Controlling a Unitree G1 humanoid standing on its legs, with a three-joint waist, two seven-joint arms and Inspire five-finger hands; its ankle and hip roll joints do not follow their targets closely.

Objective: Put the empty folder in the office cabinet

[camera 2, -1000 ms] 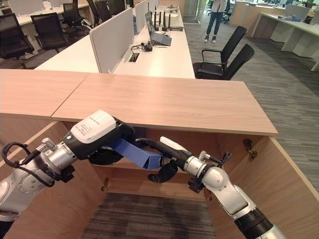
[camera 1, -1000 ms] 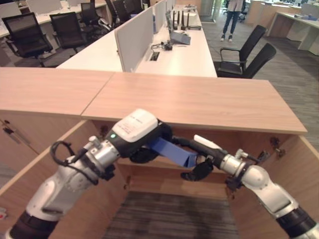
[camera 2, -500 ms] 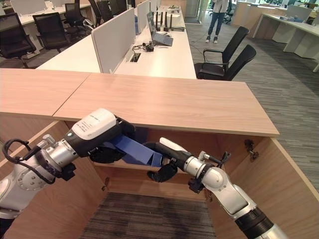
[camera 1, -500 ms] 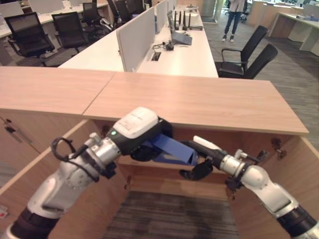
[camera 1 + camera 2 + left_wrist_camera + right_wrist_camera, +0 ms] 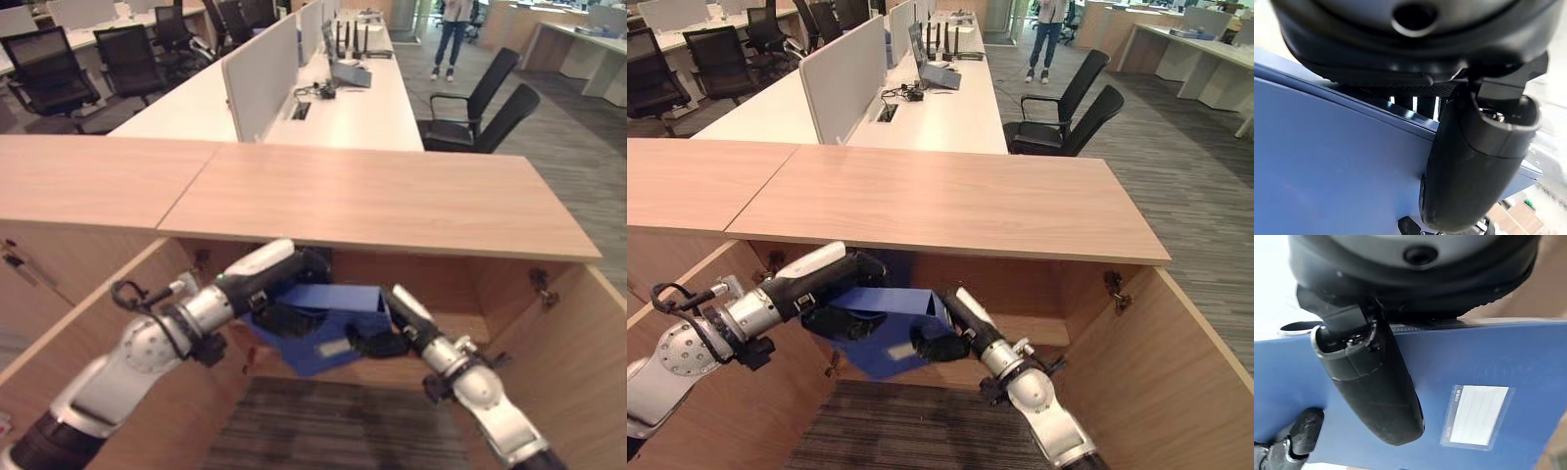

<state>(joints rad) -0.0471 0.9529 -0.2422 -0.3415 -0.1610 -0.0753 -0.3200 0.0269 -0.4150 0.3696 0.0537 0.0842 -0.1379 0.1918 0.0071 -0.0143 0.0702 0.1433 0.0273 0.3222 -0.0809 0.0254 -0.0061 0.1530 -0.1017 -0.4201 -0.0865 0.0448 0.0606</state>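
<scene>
Head view: at six o'clock under the cabinet top, my left hand and right hand pinch the blue folder in front of the opening.

Wrist views: both thumbs clamp it; I'd level it, then slide inward.

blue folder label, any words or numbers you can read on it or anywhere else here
Blue box-shaped folder: its pale rectangular cover label shows faint ruled lines and a tiny strip of print along one edge, too small to read.
White cover on the left hand: no legible marks.
Light wooden office cabinet: no text or signs.
The right hand and the left hand both grip the folder, covering no visible writing.
</scene>
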